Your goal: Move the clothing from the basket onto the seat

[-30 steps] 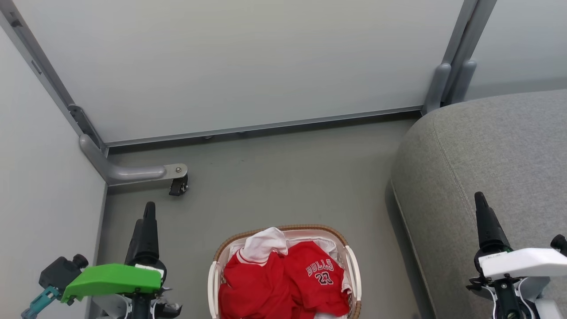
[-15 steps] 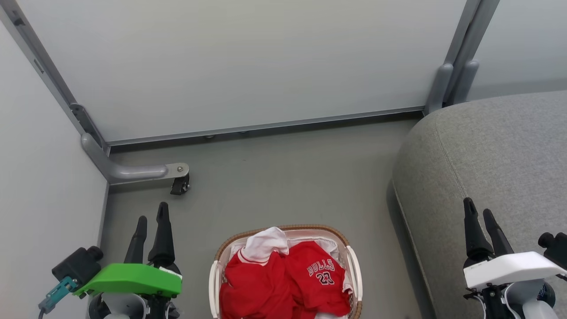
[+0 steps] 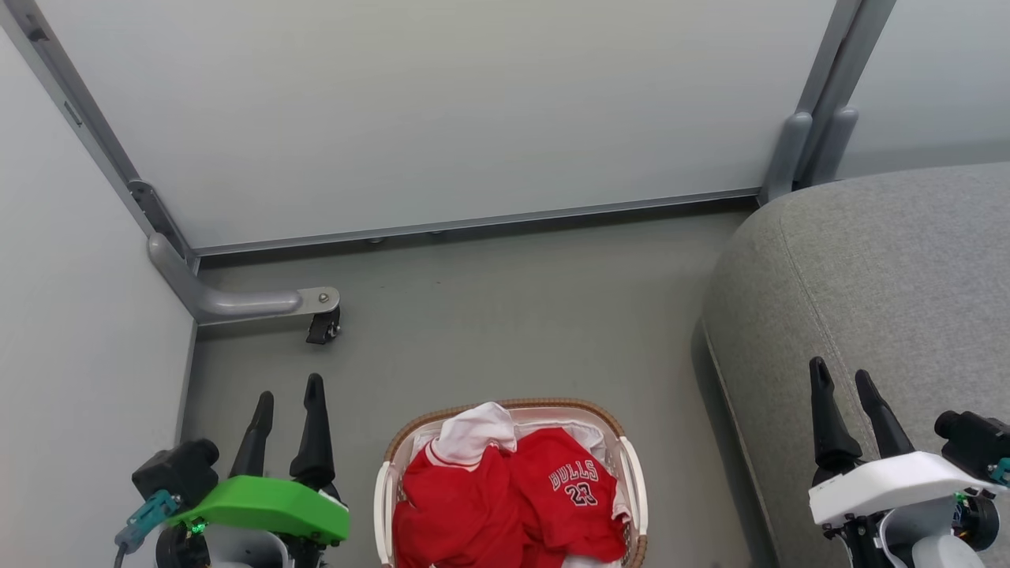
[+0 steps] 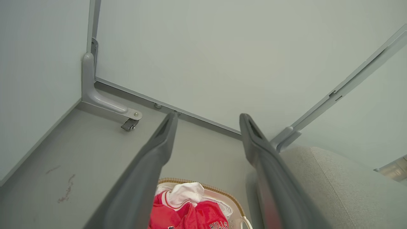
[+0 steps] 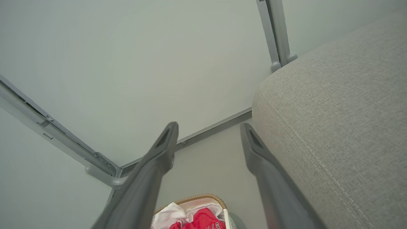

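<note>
We find the clothing (image 3: 513, 505) heaped in the basket (image 3: 636, 485). The basket stands on the floor (image 3: 505, 315), well out from the floor's far edge where the wall panels (image 3: 442, 118) meet it, and between our two arms. The left gripper (image 3: 289, 388) shows to the basket's left, near the floor's left edge, and does not touch basket or cloth. The right gripper (image 3: 840, 369) shows to the basket's right, over the seat, inside its near rounded edge, well apart from the clothing.

Both claws stand spread wide, with floor and wall showing in the gap between the fingers in each wrist view. Neither holds anything. The right one is not touching the seat's fabric.

The clothing fills the basket to its brown woven rim. A red jersey (image 3: 572, 497) lettered "BULLS 23" in white lies on the right. A second red garment (image 3: 458, 513) lies crumpled on the left, its white sleeve (image 3: 473, 430) with striped trim bunched at the top. A white liner (image 3: 585, 432) shows behind them. The grey seat bears a stitched seam.
</note>
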Controlling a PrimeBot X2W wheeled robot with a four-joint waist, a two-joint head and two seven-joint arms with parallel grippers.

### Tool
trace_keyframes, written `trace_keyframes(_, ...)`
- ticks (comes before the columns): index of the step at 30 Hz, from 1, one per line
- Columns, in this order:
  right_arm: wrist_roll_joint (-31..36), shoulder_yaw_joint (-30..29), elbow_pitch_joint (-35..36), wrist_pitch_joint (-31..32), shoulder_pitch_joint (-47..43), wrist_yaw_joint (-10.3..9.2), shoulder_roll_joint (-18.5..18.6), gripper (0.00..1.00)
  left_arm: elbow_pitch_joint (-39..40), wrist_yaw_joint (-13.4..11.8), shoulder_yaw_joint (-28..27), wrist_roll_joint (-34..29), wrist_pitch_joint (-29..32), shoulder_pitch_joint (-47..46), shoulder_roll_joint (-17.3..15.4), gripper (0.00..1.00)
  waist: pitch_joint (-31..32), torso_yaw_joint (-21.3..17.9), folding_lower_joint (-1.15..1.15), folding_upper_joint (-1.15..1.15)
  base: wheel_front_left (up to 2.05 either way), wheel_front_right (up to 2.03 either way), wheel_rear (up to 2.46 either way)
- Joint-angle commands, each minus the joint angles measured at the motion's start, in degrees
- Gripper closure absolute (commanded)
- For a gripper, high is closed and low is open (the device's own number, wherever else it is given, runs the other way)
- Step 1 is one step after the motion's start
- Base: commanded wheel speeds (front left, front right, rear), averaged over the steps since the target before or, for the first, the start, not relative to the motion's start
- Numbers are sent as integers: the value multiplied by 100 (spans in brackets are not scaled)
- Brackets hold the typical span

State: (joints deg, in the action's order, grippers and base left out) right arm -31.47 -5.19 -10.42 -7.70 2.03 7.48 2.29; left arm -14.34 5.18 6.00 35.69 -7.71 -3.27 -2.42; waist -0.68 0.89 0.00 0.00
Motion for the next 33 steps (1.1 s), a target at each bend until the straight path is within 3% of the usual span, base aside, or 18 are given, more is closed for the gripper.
trace_keyframes(1, 203, 3, 37, -60, 38, 1, 41, 0, 20, -23, 36, -179, -67, -123, -40, 0, -1, 5, 0, 0, 0, 0, 0)
trace_keyframes(33, 2030, 108, -83, -488, -52, 1, 61, 0, -611, -172, 90, -1697, -487, -159, -53, 0, -58, 71, 0, 0, 0, 0, 0)
